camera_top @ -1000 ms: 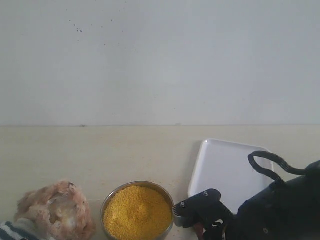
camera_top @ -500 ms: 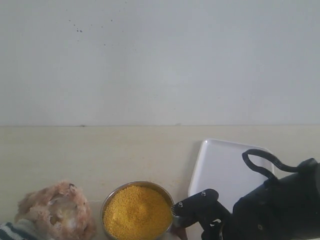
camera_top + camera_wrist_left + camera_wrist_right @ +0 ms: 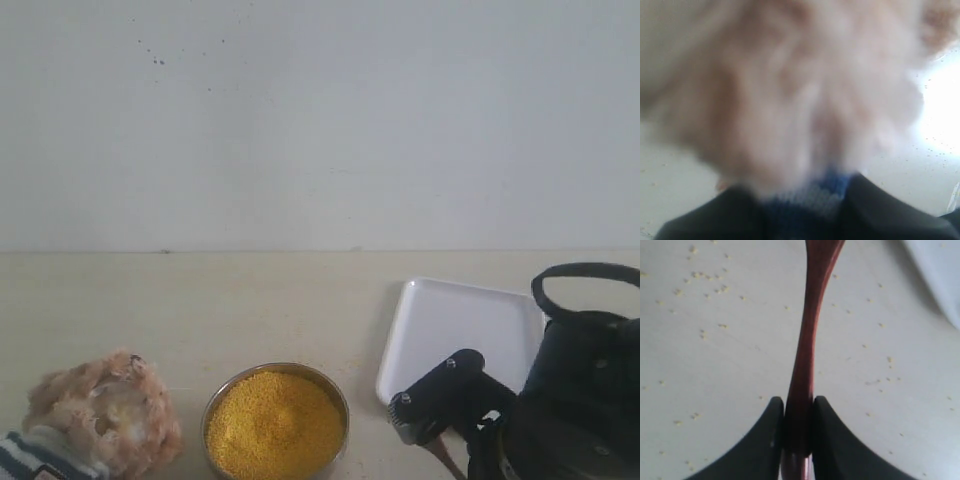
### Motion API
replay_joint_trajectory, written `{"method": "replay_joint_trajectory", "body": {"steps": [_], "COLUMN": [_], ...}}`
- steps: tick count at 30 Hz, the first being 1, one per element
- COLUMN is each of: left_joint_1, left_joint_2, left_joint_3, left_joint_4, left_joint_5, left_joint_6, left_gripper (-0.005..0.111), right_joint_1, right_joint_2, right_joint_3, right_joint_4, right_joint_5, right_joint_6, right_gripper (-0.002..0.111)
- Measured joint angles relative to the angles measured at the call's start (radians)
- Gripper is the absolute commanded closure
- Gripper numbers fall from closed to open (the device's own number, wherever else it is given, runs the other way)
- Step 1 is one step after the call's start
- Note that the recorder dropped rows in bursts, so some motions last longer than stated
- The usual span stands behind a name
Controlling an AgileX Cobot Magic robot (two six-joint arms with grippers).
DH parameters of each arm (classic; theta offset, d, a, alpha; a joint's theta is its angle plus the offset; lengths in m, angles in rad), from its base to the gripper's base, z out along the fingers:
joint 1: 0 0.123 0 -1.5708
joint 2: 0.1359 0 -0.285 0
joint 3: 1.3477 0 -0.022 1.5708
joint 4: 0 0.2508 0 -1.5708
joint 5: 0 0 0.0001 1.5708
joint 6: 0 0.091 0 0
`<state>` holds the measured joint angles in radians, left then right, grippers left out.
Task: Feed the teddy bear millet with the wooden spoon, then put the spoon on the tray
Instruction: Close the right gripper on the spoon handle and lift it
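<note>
The teddy bear (image 3: 100, 415) sits at the lower left of the exterior view, its striped shirt (image 3: 28, 460) at the frame edge. Its blurred fur (image 3: 790, 90) fills the left wrist view, and my left gripper (image 3: 805, 200) is shut on the striped shirt. The millet (image 3: 275, 425) mounds in a metal bowl (image 3: 276, 366). My right gripper (image 3: 405, 410) hangs between bowl and tray (image 3: 455, 330), shut on the wooden spoon (image 3: 810, 330) by its handle. A bit of the spoon (image 3: 447, 458) shows under the gripper. The spoon's bowl is out of view.
Loose millet grains (image 3: 705, 280) are scattered on the beige table under the right gripper. A corner of the tray (image 3: 940, 270) shows in the right wrist view. A plain white wall rises behind the table.
My right arm has moved right, away from the bowl's rim and toward the tray, still holding the spoon. The teddy bear has shifted slightly up and left.
</note>
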<state>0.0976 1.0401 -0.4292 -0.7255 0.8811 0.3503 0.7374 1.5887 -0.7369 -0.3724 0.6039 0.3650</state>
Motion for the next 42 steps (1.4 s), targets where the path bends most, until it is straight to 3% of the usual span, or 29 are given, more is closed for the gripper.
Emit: {"method": "replay_joint_trajectory", "body": {"steps": [4, 10, 15, 19, 29, 42], "left_joint_1": [0.000, 0.000, 0.000, 0.000, 0.000, 0.000], "left_joint_2": [0.000, 0.000, 0.000, 0.000, 0.000, 0.000], "left_joint_3": [0.000, 0.000, 0.000, 0.000, 0.000, 0.000], "left_joint_4": [0.000, 0.000, 0.000, 0.000, 0.000, 0.000], "left_joint_5": [-0.002, -0.002, -0.002, -0.007, -0.106, -0.291], "left_joint_6": [0.000, 0.000, 0.000, 0.000, 0.000, 0.000], "left_gripper": [0.103, 0.103, 0.103, 0.103, 0.103, 0.103], "right_joint_1": [0.027, 0.158, 0.251, 0.268, 0.306, 0.318], "right_joint_2": [-0.070, -0.110, -0.070, 0.030, 0.237, 0.330], "right_joint_3": [-0.042, -0.224, -0.405, -0.521, -0.593, -0.597], "right_joint_4": [-0.020, -0.031, -0.108, -0.176, -0.226, -0.304], "right_joint_5": [0.103, 0.329, 0.479, 0.586, 0.611, 0.611], "right_joint_6": [-0.044, -0.178, -0.218, -0.266, -0.330, -0.338], "right_gripper": [0.104, 0.104, 0.104, 0.104, 0.104, 0.104]}}
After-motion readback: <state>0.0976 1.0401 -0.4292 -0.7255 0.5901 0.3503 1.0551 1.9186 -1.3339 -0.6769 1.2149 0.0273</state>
